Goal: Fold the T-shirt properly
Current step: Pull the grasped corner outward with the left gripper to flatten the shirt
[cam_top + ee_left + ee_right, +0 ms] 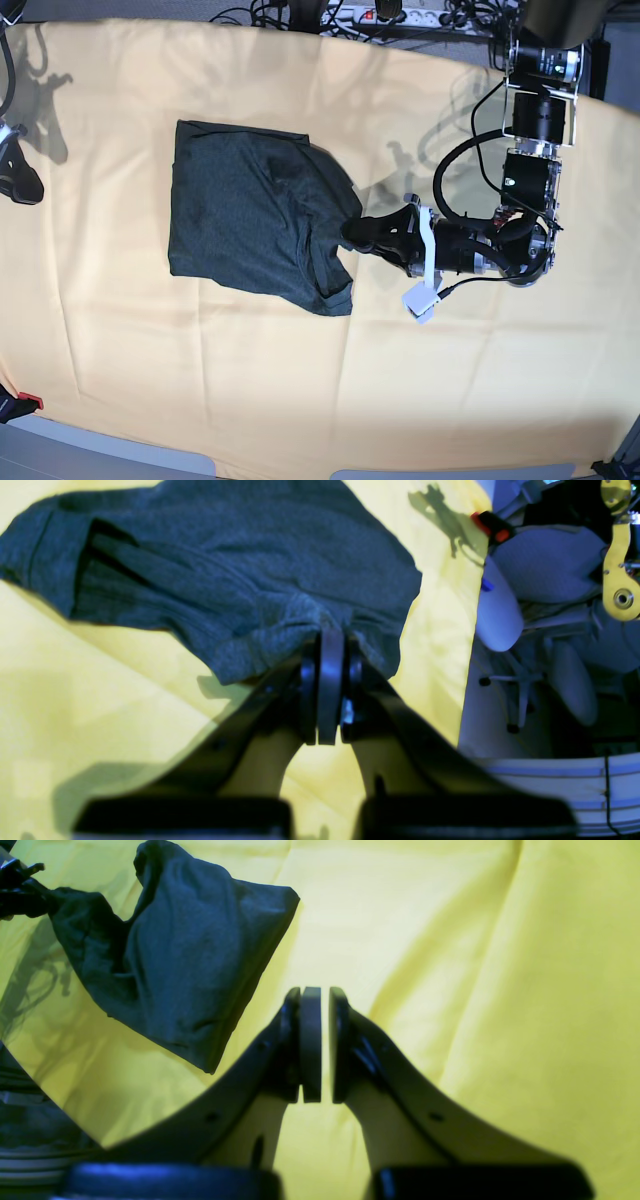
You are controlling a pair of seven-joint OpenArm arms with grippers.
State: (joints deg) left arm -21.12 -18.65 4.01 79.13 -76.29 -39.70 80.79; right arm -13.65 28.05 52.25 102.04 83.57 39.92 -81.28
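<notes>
Dark charcoal-green heathered knit T-shirt (255, 215) lies partly folded on pale yellow-orange cloth (300, 400) covering desk, left of centre in base view. Left pincer (330, 640) clamped tight on bunched edge at shirt's right side, black fingers (327, 680) pressed together over fabric. Right pincer (320, 1005) nearly closed, thin gap between pads, holds nothing, above bare cloth, apart from shirt.

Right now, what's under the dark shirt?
The yellow cloth spreads out from under the shirt on every side. Whatever lies beneath the shirt's middle is covered. The left gripper pinches its edge.
</notes>
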